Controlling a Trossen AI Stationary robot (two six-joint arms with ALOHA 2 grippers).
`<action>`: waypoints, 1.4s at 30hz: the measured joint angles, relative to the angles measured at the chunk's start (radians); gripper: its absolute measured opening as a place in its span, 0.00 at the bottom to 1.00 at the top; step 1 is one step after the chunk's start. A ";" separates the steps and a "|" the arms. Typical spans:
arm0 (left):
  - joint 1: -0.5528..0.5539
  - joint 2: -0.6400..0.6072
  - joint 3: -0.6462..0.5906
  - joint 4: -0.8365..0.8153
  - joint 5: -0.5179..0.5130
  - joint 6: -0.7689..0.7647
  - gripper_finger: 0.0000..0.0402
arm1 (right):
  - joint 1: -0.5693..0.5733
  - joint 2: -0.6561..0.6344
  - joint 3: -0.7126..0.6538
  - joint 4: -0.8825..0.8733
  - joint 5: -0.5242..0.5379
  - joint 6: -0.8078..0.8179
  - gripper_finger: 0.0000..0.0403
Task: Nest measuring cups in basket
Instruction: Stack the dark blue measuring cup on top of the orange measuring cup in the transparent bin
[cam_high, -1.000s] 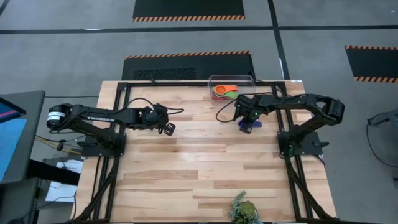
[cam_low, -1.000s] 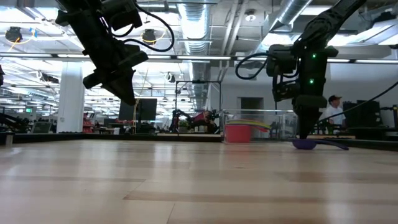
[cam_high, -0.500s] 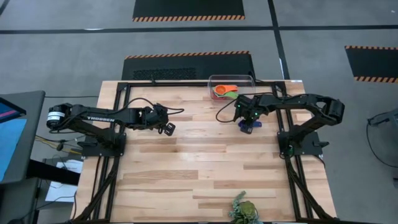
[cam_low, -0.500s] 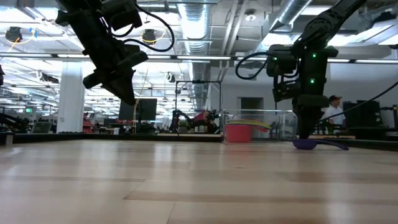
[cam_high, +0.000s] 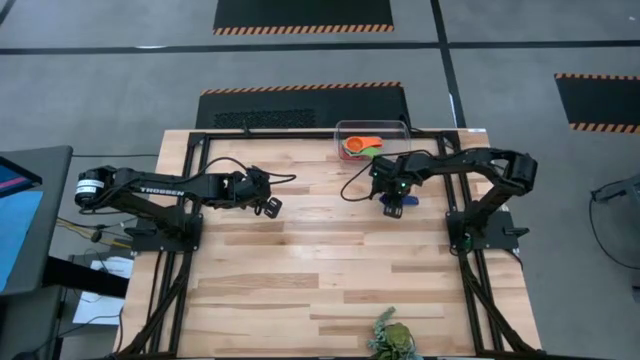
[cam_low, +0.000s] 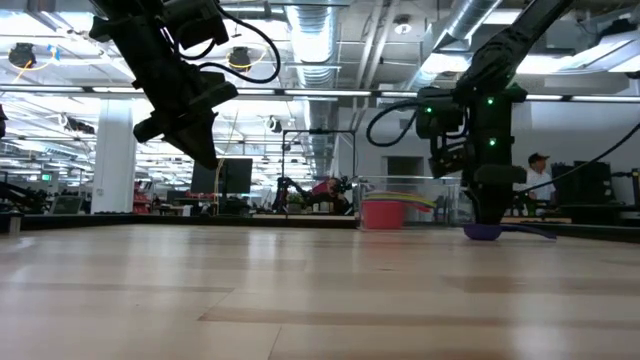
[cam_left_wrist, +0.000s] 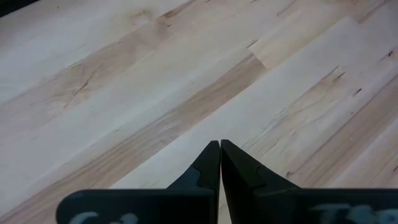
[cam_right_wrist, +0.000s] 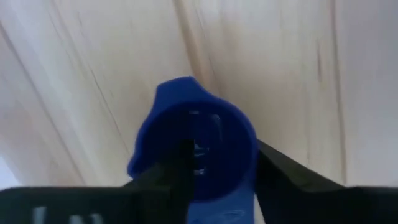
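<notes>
A dark blue measuring cup (cam_right_wrist: 199, 118) stands mouth up on the table (cam_high: 300, 260), close to the basket's near side; its flat handle (cam_low: 535, 233) lies low toward the table's right. My right gripper (cam_right_wrist: 224, 155) points straight down over it, open, straddling the cup's wall. The clear basket (cam_high: 345, 127) stands at the far edge and holds an orange cup (cam_high: 356, 146), a green cup (cam_high: 374, 152) and, in the low view, a red cup (cam_low: 382, 214). My left gripper (cam_left_wrist: 220, 146) hangs shut above bare wood left of centre, holding nothing. My right gripper comes from above with one finger (cam_right_wrist: 179, 168) inside the cup's bowl and the other finger (cam_right_wrist: 280, 171) outside, beside the bowl's wall (cam_right_wrist: 252, 140). The outer finger looks to lie against the wall; I cannot tell whether the inner one touches. The cup rests on the table.
A green leafy plant (cam_high: 392, 335) lies at the table's near edge. A black frame (cam_high: 300, 133) runs round the tabletop. Bare wood lies between the two arms and toward the near edge.
My right gripper has come down onto the dark blue cup and shifted slightly toward the table's left. The left arm has kept still.
</notes>
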 joint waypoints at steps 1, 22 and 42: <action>0.000 0.000 0.000 -0.001 0.000 0.000 0.00 | 0.002 0.003 0.010 0.002 0.005 0.003 0.38; 0.000 0.000 0.000 -0.001 0.005 -0.001 0.00 | 0.032 -0.067 0.667 -0.093 0.166 -0.206 0.02; 0.000 0.000 0.000 -0.002 -0.004 0.000 0.00 | -0.228 0.321 0.923 -0.319 0.010 -0.343 0.02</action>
